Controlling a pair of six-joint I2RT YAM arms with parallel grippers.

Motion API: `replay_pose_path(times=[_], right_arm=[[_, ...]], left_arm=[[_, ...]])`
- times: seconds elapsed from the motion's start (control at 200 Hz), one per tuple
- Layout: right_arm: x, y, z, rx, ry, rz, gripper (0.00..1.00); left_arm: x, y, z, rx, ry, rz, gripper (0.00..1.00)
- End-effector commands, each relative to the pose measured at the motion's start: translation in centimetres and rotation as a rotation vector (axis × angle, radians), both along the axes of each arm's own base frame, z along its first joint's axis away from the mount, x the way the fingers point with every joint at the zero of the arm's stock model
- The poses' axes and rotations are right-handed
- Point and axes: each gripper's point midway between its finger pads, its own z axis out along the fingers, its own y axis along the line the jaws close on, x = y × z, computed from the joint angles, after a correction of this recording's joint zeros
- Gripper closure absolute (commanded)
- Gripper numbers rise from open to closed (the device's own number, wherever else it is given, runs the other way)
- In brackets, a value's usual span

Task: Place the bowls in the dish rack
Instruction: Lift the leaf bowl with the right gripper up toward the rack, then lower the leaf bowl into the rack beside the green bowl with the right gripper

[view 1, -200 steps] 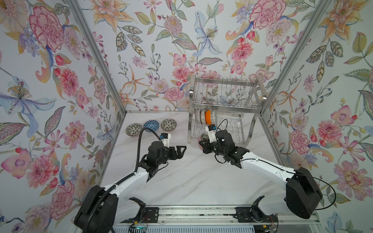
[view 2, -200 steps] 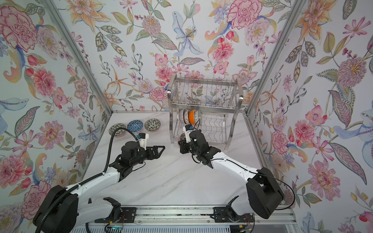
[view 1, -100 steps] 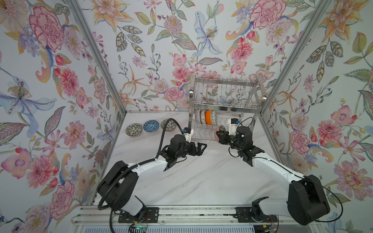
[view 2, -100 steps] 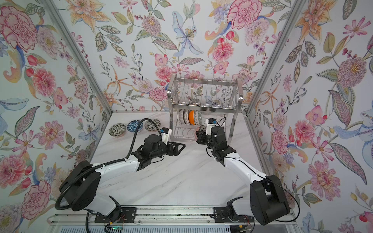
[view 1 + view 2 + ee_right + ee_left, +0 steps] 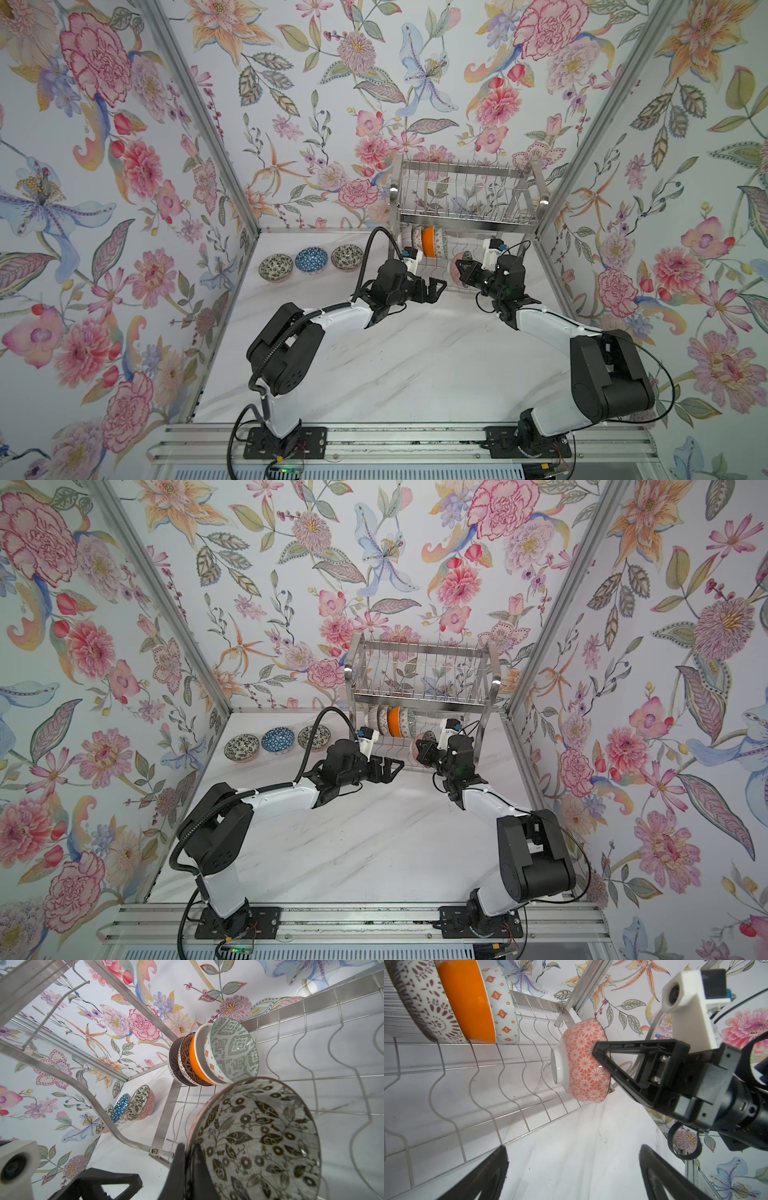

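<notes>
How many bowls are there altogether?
8 bowls: three in a row on the table, four on edge in the lower shelf of the rack, one clamped by the right gripper beside them. None seem hidden.

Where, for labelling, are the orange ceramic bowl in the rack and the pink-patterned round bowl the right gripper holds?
Orange ceramic bowl (image 5: pixel 428 246): in a top view, outer wall.
Pink-patterned round bowl (image 5: pixel 581 1076): left wrist view, outer side.

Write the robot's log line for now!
right pincer: shut on pink-patterned bowl, at dish rack | left pincer: open, empty | racked bowls: four | table bowls: three
</notes>
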Motion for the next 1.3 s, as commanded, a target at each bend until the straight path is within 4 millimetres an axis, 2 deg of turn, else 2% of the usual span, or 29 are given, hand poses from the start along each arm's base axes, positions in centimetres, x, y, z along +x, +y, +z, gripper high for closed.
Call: replay_pose_path(times=[0.0,0.17,0.46,0.611,0.961,1.291], right_arm=[[2.1,0.0,5.3,0.078,-0.171,0.010,1.00],[4.0,-0.5,4.9,0.135,-0.179,0.015,1.00],[7.3,-1.2,4.1,0.197,-0.205,-0.010,1.00],[8.9,-1.4,3.6,0.234,-0.209,-0.013,1.00],[11.5,-0.9,2.5,0.317,-0.219,-0.004,1.00],[12.6,-0.6,1.9,0.364,-0.229,0.012,1.00]], left_arm=[[0.7,-1.0,-0.1,0.039,-0.035,-0.012,0.01],[1.8,-1.2,-0.5,0.095,-0.066,0.000,0.01],[4.9,-1.2,-0.9,0.235,-0.157,0.068,0.01],[6.0,-1.9,-1.2,0.288,-0.180,0.056,0.01],[7.1,-2.8,-1.0,0.329,-0.224,0.039,0.01],[7.4,-2.6,-1.1,0.371,-0.238,0.032,0.00]])
